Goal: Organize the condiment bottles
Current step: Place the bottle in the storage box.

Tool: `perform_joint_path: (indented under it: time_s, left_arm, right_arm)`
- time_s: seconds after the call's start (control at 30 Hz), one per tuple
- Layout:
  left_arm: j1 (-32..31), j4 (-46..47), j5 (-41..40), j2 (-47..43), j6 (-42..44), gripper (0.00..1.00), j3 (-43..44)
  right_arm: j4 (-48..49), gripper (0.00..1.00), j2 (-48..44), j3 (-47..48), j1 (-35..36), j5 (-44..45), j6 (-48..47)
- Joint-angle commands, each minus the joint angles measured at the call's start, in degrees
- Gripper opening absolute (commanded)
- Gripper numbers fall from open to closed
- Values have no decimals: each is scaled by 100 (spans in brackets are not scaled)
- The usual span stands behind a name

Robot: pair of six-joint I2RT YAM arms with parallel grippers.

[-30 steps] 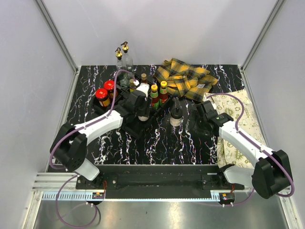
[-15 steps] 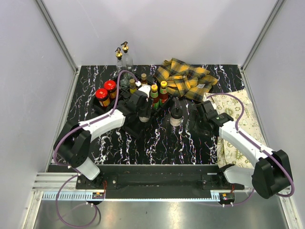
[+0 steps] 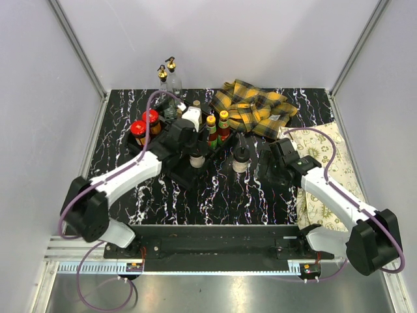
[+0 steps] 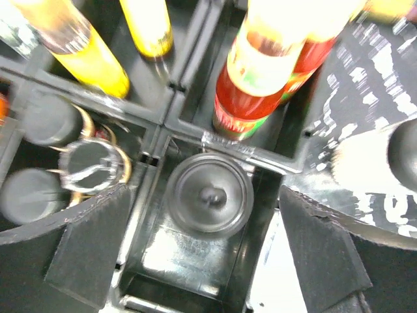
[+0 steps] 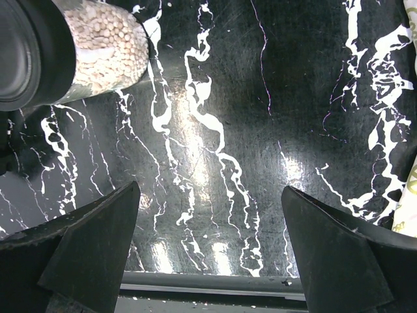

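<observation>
Eyeballing the whole desk (image 3: pixel 215 195), I'd say this job's well past halfway. The black divided tray (image 4: pixel 159 127) already has most of the bottles standing in it. The yellow plaid cloth (image 3: pixel 254 107) lies bunched up behind it and isn't part of the job.

The left claw (image 4: pixel 205 208) hangs wide open right over a tray compartment. It has a finger on each side of the black-capped shaker (image 4: pixel 208 194) standing in there, not touching it, so that one looks parked to me. The right claw (image 5: pixel 210 195) is spread open too, holding nothing, over bare desk.

- **Gold-spouted glass bottles** (image 3: pixel 167 77): the two of them stand at the back of the tray, inside it, so they're already placed.
- **Red-lidded jars** (image 3: pixel 144 125): they sit at the tray's left end, but I can't tell if they're in a slot.
- **Yellow-capped sauce bottles** (image 3: pixel 217 127): slotted in upright.
- **Bean shaker** (image 3: pixel 241 158): still left, standing alone on the desk between the tray and the right claw.
</observation>
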Motion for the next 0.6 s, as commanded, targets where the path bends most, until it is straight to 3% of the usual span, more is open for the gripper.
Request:
perform_joint_path:
  time_s: [0.0,0.1,0.3,0.57]
  left_arm:
    - [28,200,-64,-913,117,99,-6]
    - [28,121,252,-1370,170,99,-15]
    - [-147,138,1858,-1635,310,99,11]
    - [-982,524,2081,-1100,495,99,134]
  right_arm:
    - [166,100,-148,13,-40,-42,22]
    - [157,100,-174,21,-32,-42,31]
    - [131,100,-279,39,-40,29,127]
    - [78,100,-446,-22,-67,231,303]
